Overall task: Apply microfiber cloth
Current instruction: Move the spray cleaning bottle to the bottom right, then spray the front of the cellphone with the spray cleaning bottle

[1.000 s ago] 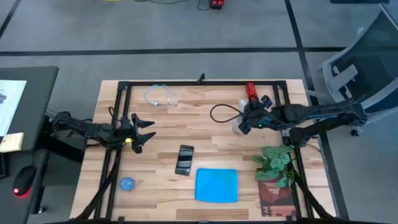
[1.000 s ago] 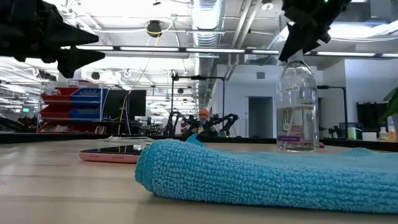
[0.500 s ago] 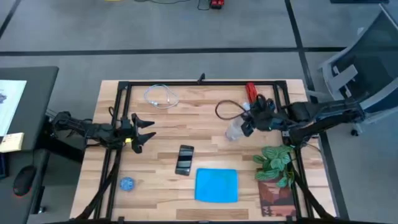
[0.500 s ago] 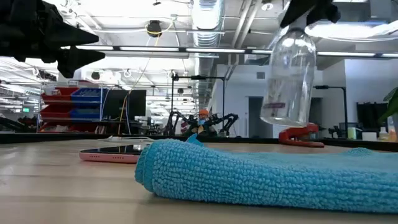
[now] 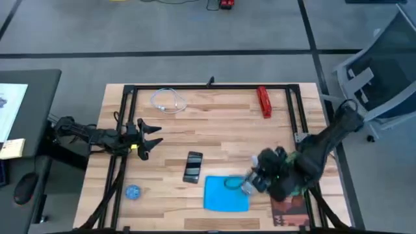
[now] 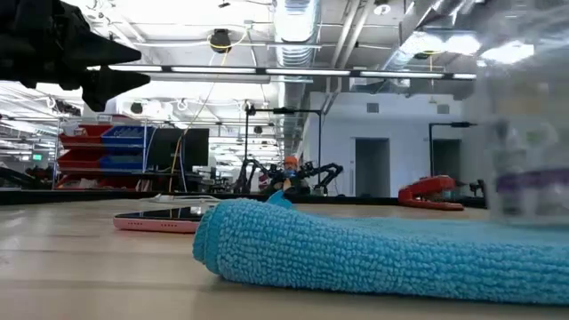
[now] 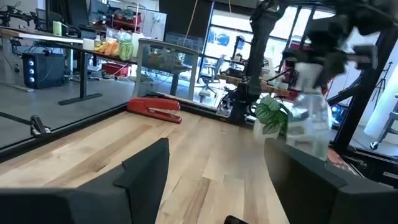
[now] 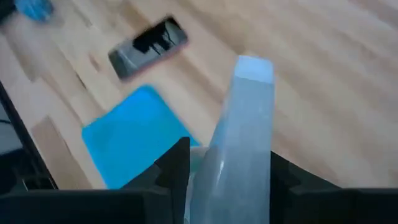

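Observation:
The sky-blue microfiber cloth (image 5: 224,194) lies flat near the table's front edge, right of a black smartphone (image 5: 193,167). The low view shows the cloth (image 6: 356,249) close up. My right gripper (image 5: 259,177) hangs over the cloth's right edge, shut on a clear bottle (image 8: 239,143). The bottle is a blur in the low view (image 6: 529,151). My left gripper (image 5: 153,138) stands open above the table's left side, holding nothing. My right gripper pinches the clear bottle's upper part (image 8: 211,177) between its two fingers, one on each side. The fingers come from above, slanting down, and lie along the bottle. The bottle hangs below them with its base (image 8: 252,67) toward the cloth's right edge, lifted off the table.
A red stapler (image 5: 263,101) lies at the far right and a coiled light cable (image 5: 169,101) at the far left. A small blue ball (image 5: 133,192) sits near left. A potted plant (image 7: 270,112) and a brown booklet (image 5: 289,213) are near right, by my right arm.
My right gripper has lifted the clear bottle off the table's far right part and carried it toward the near edge, tilting it on the way. It now hangs over the cloth's right edge. The cloth and phone have stayed put.

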`<state>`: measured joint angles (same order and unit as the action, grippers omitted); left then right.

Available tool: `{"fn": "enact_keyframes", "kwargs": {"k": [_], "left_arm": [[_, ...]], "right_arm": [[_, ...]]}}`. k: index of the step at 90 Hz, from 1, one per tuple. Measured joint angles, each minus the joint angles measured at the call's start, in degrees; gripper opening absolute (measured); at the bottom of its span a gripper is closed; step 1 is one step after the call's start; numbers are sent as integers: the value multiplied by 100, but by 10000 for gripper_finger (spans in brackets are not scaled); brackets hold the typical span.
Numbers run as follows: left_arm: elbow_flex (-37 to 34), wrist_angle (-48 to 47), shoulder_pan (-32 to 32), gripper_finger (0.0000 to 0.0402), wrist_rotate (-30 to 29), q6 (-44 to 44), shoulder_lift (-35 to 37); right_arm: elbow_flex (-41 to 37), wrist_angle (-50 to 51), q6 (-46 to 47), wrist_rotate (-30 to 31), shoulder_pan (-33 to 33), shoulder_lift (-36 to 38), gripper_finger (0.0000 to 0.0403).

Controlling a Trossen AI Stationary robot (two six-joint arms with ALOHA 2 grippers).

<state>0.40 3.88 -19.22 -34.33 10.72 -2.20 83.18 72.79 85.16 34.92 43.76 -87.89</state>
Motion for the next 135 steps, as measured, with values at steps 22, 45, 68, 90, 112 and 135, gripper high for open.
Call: {"fn": "enact_keyframes", "kwargs": {"k": [22,45,68,90,112,135], "left_arm": [[0,0,2,242,0,0,-2],[0,2,2,242,0,-2,-2],[0,0,1,242,-2,-2,0],[0,1,1,242,-2,-1,0],[0,8,0,242,-2,0,-2],[0,22,1,242,-3,-1,0]], "right_arm": [[992,1580,1468,-27,880,-881,104],[1433,1711,1104,-90,1036,-1191,72],[1431,1682,1034,236,975,-1424,72],[1428,1485,883,215,839,-1439,174],[2195,1537,-281,-342,387,-1421,263],[2834,1430,-2015,410,-364,-1399,268]]}}
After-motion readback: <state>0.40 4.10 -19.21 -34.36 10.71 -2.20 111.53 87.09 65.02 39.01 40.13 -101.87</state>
